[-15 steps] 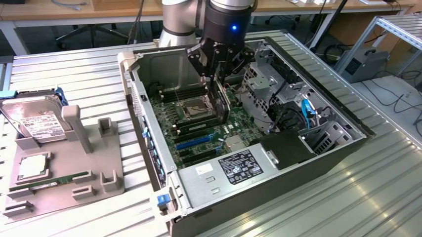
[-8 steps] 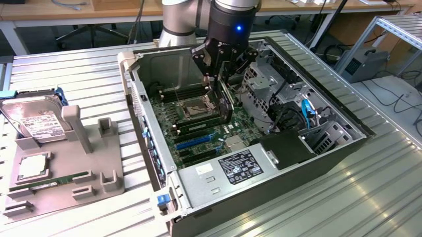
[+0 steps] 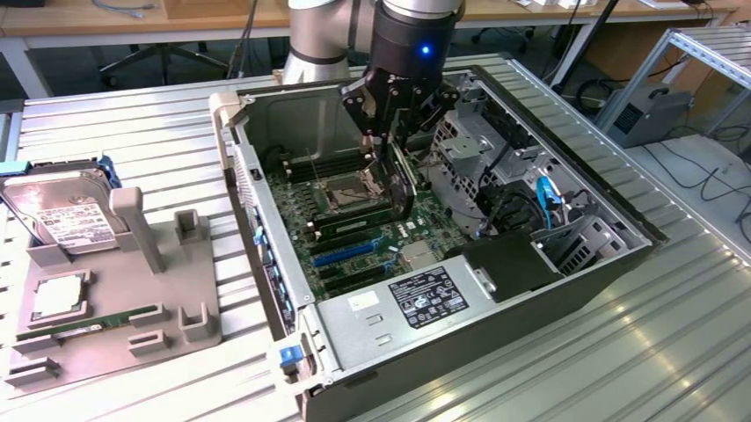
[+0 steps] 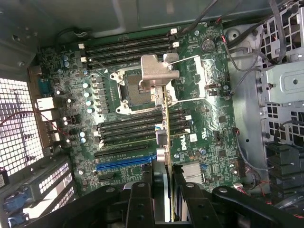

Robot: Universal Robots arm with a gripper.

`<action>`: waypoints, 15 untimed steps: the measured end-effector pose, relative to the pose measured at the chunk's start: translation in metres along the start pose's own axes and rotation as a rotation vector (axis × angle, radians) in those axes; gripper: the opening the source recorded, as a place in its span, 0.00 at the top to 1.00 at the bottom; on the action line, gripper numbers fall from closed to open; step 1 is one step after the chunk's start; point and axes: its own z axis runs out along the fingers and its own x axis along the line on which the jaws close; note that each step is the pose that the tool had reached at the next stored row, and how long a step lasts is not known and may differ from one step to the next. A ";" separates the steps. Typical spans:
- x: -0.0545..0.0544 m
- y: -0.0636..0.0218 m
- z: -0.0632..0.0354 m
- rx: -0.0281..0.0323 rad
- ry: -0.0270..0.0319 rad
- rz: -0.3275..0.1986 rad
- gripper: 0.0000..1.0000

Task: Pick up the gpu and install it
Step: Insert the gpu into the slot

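my gripper (image 3: 391,141) is clamped on the gpu (image 3: 402,189), holding it on edge inside the open computer case (image 3: 586,272), over the motherboard (image 3: 352,237). whether the card touches the board i cannot tell. from the wrist it runs thin between my fingers (image 4: 137,199), with the blue slot (image 4: 124,162) just beside it. the hard drive (image 3: 65,220) sits well apart at the exterior view's left.

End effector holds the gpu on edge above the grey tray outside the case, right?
No. The end effector holds the gpu on edge above the motherboard inside the open case, not above the grey tray; the exterior view shows it.
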 end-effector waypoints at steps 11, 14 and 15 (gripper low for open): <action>0.000 0.0000 0.0000 -0.0020 -0.0010 -0.060 0.72; 0.000 0.0000 0.0001 -0.0055 -0.0028 -0.157 0.72; 0.000 0.0001 0.0002 -0.0068 -0.0035 -0.197 0.72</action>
